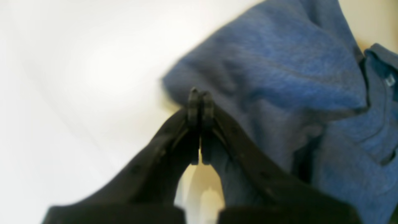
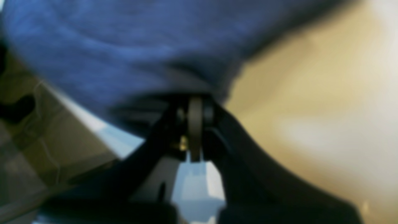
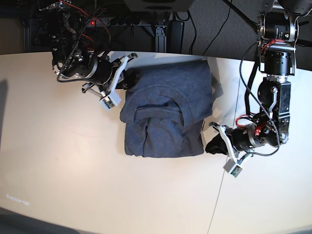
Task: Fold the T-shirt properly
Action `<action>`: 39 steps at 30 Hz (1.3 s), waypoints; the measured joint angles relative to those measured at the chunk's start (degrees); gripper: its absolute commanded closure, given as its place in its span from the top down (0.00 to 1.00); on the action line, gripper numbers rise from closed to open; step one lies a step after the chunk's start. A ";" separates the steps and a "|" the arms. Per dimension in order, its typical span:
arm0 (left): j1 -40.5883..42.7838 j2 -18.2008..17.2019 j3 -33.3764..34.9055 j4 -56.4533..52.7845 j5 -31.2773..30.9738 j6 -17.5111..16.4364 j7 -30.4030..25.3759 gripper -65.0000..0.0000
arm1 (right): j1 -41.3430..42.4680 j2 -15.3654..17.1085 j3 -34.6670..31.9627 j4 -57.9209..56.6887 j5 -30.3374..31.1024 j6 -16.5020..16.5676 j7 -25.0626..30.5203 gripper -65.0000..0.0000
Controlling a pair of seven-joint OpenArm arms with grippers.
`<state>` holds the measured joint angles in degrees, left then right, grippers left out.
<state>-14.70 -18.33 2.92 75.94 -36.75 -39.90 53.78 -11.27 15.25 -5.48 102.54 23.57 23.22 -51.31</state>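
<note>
Pale cream table (image 3: 73, 161) fills most of base view, thin seam (image 3: 222, 180) running down right part. Behind far edge: dark backdrop, black frame (image 3: 161, 34), tangled black and red cables (image 3: 78, 14). Soft even light.

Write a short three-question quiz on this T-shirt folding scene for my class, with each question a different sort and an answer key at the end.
1. True or false: in the base view, the T-shirt lies spread out flat with both sleeves extended.
2. Multiple choice: in the base view, the collar sits (A) near the middle of the folded bundle, (B) hanging off the table's edge, (C) under the left gripper.
3. Short answer: in its wrist view, how do the left gripper's fingertips stand?

Key
1. False: it is folded into a compact bundle on the table.
2. A.
3. Closed together, at the shirt's edge; whether they pinch cloth cannot be told.
</note>
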 measured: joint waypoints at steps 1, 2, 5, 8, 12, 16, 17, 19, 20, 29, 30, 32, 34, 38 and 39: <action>-0.13 -0.37 -1.49 0.00 -1.44 0.00 1.18 0.00 | 0.00 0.00 1.64 0.00 0.68 0.00 -0.02 0.00; -0.13 -0.74 -2.84 0.04 -3.04 -0.02 2.14 0.00 | 0.00 -0.02 3.15 0.00 1.49 0.00 -0.04 0.00; 0.07 -2.62 -6.40 0.09 -7.80 -0.02 5.95 0.00 | 0.00 -0.07 6.82 0.00 3.80 0.28 -0.02 0.00; 1.55 -5.88 -9.03 0.13 -12.04 -0.02 7.80 0.00 | 0.00 -0.07 9.44 0.11 4.52 0.90 -0.20 0.00; 6.78 -9.75 -12.55 0.24 -18.78 -0.04 11.52 0.00 | -0.79 -0.22 12.35 0.22 4.96 1.05 -2.38 0.00; 15.56 -13.03 -16.24 0.31 -25.88 -0.15 16.96 0.00 | -4.79 -0.20 16.68 0.42 5.53 1.22 -2.36 0.00; 17.92 -13.79 -17.18 0.42 -27.67 -0.15 17.70 0.00 | -6.23 -0.22 17.77 0.72 5.42 1.27 -2.43 0.00; 22.51 -14.97 -19.80 1.97 -30.56 -0.15 19.98 0.00 | -9.60 -0.22 19.87 2.10 5.27 1.38 -2.56 0.00; 24.74 -15.37 -21.35 3.15 -32.33 -0.11 21.24 0.00 | -11.65 -0.22 20.85 3.26 5.25 1.46 -2.54 0.00; 45.09 -15.80 -28.87 15.12 -43.41 0.04 26.34 0.00 | -33.70 -3.96 25.29 11.96 1.42 2.25 -2.36 0.00; 46.47 -15.61 -28.46 15.15 -42.21 0.04 26.40 0.00 | -35.71 -4.66 25.42 11.89 0.94 2.23 -2.34 0.00; 48.70 -14.82 -27.67 15.12 -37.81 0.00 24.24 0.00 | -38.93 -5.51 25.42 11.74 0.92 2.23 -2.10 0.00; 50.07 -13.22 -26.69 15.12 -33.68 0.09 19.41 0.00 | -41.27 -5.57 25.40 11.45 0.55 2.19 -1.42 0.00; 49.88 -9.57 -21.42 15.12 -21.92 0.07 12.15 0.00 | -43.21 -5.57 25.46 10.69 -0.92 2.12 1.16 0.00; 49.83 -9.11 -19.58 15.12 -18.47 0.09 10.32 0.00 | -43.19 -5.57 25.46 9.99 -0.87 2.10 1.16 0.00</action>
<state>35.14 -27.44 -16.67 91.07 -55.22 -39.81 64.10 -54.46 9.67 19.99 112.53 22.70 25.32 -50.15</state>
